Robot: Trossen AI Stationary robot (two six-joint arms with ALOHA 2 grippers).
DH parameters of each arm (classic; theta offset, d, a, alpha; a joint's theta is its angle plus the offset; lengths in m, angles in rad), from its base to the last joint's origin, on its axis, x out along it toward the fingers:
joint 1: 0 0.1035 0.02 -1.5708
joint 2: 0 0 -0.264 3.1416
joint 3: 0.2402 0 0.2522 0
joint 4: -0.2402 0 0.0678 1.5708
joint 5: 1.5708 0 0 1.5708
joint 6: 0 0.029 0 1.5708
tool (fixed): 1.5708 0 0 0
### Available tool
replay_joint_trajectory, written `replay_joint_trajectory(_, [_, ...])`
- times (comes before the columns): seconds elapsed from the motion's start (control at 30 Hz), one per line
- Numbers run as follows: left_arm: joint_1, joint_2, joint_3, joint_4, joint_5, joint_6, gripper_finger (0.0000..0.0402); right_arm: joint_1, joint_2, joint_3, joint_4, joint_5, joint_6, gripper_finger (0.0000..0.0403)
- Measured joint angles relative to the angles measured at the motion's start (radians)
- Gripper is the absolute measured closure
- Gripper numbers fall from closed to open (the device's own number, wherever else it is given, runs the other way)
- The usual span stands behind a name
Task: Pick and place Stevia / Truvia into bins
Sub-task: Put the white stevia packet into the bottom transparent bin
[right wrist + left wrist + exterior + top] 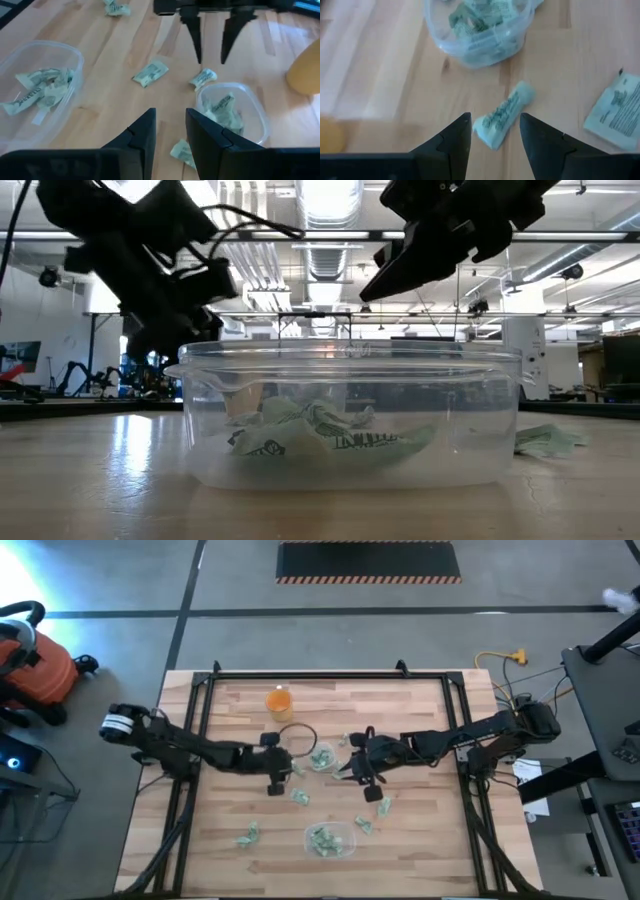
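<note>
Already several Stevia sachets (322, 840) lie in the rounded-rectangular tub (348, 834) and more in the small round cup (322, 758), while others remain loose on the worktop (420, 840). Left gripper (495, 131) hovers with jaws partly open over one loose sachet (503, 120); right gripper (170, 131) is empty, jaws narrowed.

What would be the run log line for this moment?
left gripper: open over loose sachet | right gripper: open, empty, beside cup | cup and tub: sachets inside
</note>
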Motion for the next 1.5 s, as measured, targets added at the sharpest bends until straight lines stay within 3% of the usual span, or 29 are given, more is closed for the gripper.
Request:
replay_joint_trajectory(0.07, [0.047, 0.006, -0.012, 0.051, 0.080, 0.028, 0.0249, 0.000, 0.000, 0.000, -0.016, -0.013, 0.008, 0.0305])
replay_joint_trajectory(0.27, [0.110, 0.008, -0.017, 0.052, 0.194, 0.105, 0.0249, 0.007, 0.000, 0.000, -0.065, -0.026, 0.031, 0.0303])
replay_joint_trajectory(0.73, [0.133, 0.122, -0.016, 0.084, 0.223, 0.152, 0.0254, 0.008, 0.000, -0.003, -0.077, -0.023, 0.030, 0.0313])
replay_joint_trajectory(0.9, [0.136, 0.129, -0.012, 0.095, 0.230, 0.149, 0.0292, 0.012, 0.000, -0.003, -0.081, -0.023, 0.034, 0.0321])
replay_joint_trajectory(1.17, [0.135, 0.130, -0.011, 0.093, 0.221, 0.132, 0.0390, 0.018, 0.000, -0.003, -0.089, -0.023, 0.057, 0.0324])
replay_joint_trajectory(1.5, [0.112, 0.087, -0.013, 0.069, 0.208, 0.095, 0.0398, 0.018, 0.000, -0.003, -0.189, -0.022, 0.081, 0.0334])
